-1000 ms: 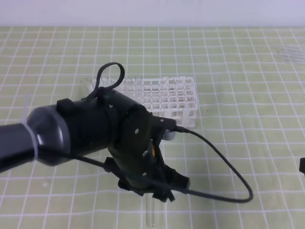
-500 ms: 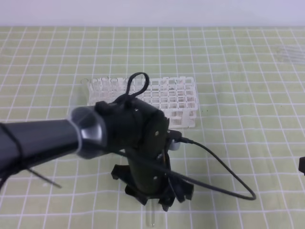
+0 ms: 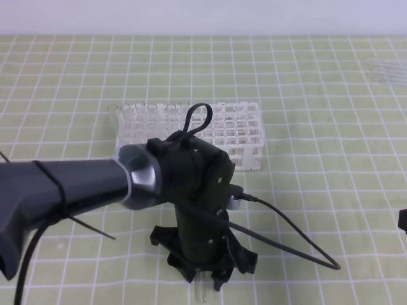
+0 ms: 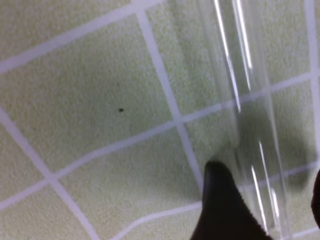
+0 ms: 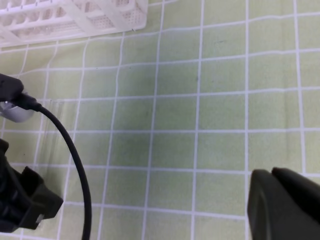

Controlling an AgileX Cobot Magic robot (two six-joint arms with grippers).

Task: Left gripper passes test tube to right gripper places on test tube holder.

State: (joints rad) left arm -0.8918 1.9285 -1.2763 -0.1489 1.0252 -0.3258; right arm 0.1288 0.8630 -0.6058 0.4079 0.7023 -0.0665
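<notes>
The clear test tube [image 3: 202, 293] lies flat on the green checked cloth near the front edge. My left gripper [image 3: 203, 278] points straight down over it. In the left wrist view the test tube [image 4: 240, 100] runs between the two black fingers [image 4: 220, 210]; one is against its left side and a gap remains on the right, so the gripper is open. The white test tube holder [image 3: 219, 127] stands behind the arm. Only a sliver of my right gripper [image 3: 403, 220] shows at the right edge. Its wrist view shows two dark fingers [image 5: 282, 200].
A black cable [image 3: 299, 235] loops from the left arm across the cloth to the right of the tube. The holder's corner [image 5: 100, 15] shows at the top left of the right wrist view. A white wall borders the far side of the table.
The left arm has swung in and turned its wrist downward, bringing the gripper lower over the tube. The tube, holder and right gripper have not moved.
</notes>
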